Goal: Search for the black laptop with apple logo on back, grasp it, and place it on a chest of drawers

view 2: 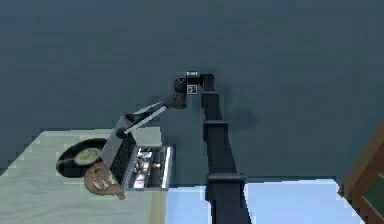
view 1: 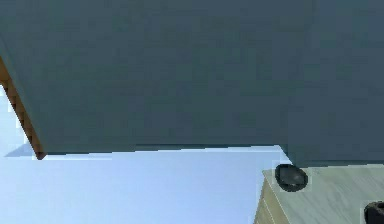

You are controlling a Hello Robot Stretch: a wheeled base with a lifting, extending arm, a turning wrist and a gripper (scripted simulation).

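The black open laptop (view 2: pixel 140 165) sits at a pale wooden top (view 2: pixel 40 150), beside a black round record (view 2: pixel 78 158) and a brown lumpy object (view 2: pixel 100 180). The gripper (view 2: pixel 127 125) reaches its upper edge from the dark square arm (view 2: pixel 222 150) — whether the jaws grip it, I cannot tell. The search looks finished; whether grasping or placing remains depends on whether this top is the chest of drawers.

Dark square arm (view 2: pixel 222 150) rising from the arm side view's bottom edge just right of the middle, reaching far outward, small white marker squares (view 2: pixel 190 87) at its far end, gripper (view 2: pixel 130 122) pointing down-left, thin fingers (view 2: pixel 150 111) slanting, unclear whether it holds anything
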